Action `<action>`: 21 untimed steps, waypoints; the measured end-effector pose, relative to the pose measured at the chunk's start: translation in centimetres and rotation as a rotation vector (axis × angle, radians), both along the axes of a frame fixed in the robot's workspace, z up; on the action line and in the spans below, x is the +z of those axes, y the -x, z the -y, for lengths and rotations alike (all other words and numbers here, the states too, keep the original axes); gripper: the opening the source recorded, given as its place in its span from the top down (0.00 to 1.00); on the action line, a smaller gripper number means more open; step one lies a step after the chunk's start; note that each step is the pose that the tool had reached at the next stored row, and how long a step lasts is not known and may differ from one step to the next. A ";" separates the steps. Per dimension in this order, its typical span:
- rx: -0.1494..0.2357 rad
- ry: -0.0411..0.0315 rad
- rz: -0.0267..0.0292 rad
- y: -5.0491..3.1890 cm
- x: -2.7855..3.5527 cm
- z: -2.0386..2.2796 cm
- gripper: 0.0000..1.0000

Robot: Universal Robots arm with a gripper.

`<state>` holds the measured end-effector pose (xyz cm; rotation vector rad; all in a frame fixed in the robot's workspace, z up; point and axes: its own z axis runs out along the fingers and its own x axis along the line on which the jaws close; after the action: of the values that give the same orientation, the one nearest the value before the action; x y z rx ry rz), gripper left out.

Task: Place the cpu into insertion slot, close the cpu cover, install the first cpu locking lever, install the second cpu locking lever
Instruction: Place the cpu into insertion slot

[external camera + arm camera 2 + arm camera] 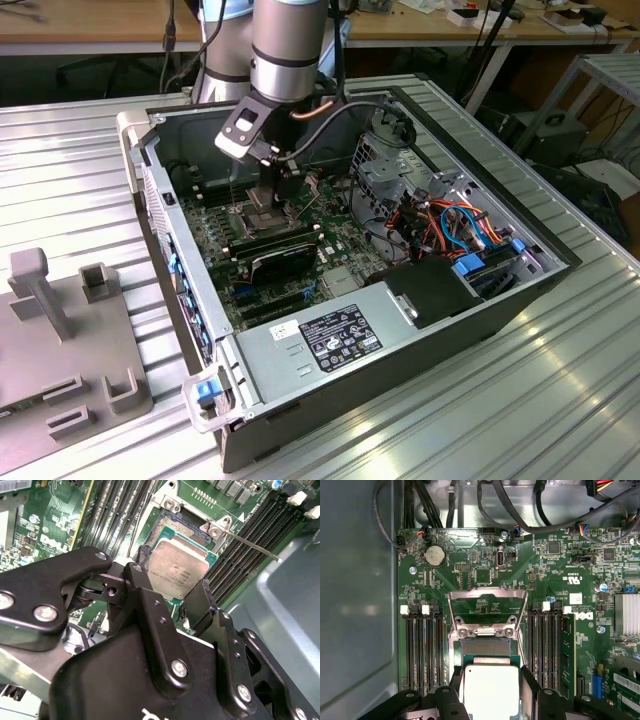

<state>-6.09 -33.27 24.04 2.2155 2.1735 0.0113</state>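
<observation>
The jaws are clenched on the cpu, one finger on each of two opposite edges. That leaves its silver top and its underside free, presumably so nothing presses on the contacts. The chip is held flat, metal top up, and roughly square to the slot. Judging from both wrist views, it sits over the slot's near edge, on the jaws' side, not centred. A strip of bare socket shows beyond it. I cannot tell whether it rests on the rim or hangs just above it.

The cover is swung fully open, folded back on the far side of the slot from the jaws. This leaves the socket clear for the chip. A thin lever angles out from the slot's corner towards the memory slots. It looks unlatched, as it must be for the cover to stay up. Memory slots flank the socket on both sides, so the fingers have only a narrow lane over the board.

In the exterior view, the arm reaches straight down into the open case, which lies on the ribbed metal surface. As I judge it, the first step is in hand: the chip is not seated and the cover and lever are not closed.
</observation>
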 end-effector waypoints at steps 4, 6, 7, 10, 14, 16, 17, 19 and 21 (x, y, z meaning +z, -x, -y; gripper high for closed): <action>0.000 -0.0002 -0.0001 -0.16 -0.74 -0.14 0.46; 0.000 -0.0001 -0.0002 -0.16 -0.98 -0.14 0.46; 0.000 -0.0001 -0.0002 -0.16 -1.08 -0.14 0.46; 0.000 0.0000 -0.0002 -0.16 -1.11 -0.14 0.46; 0.000 0.0000 -0.0002 -0.16 -1.12 -0.14 0.46; 0.000 0.0000 -0.0002 -0.16 -1.12 -0.14 0.46; 0.000 -0.0001 -0.0002 -0.16 -1.12 -0.14 0.46; 0.000 -0.0001 -0.0001 -0.16 -1.13 -0.14 0.46; 0.000 -0.0003 0.0000 -0.16 -1.19 -0.14 0.46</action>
<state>-5.93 -33.13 22.84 2.2153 2.1742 0.0116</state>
